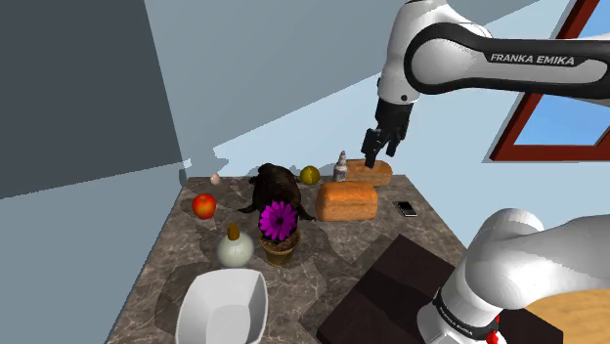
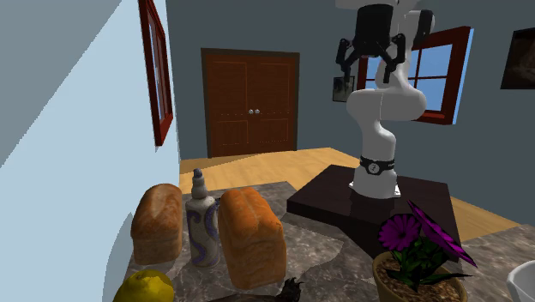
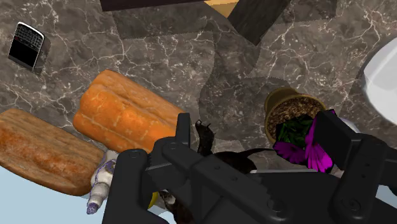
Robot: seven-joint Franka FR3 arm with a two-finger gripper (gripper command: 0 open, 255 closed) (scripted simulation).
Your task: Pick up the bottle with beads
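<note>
The jaws gape empty above the slim swirl-patterned bottle (image 2: 202, 230) between crusty loaves (image 2: 250, 237).

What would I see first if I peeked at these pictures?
The bright purple flower in its pot near the middle of the table jumps out first. Past it sit two orange-brown bread loaves with a small bottle between them. The robot's black hand hangs open high above them.

Two bread loaves (image 1: 345, 200), then one each: bottle (image 1: 341, 166), lemon (image 1: 309, 175), apple (image 1: 203, 205), phone (image 1: 406, 208), white bowl (image 1: 227, 308), potted flower (image 1: 279, 225) (purple bloom).
</note>
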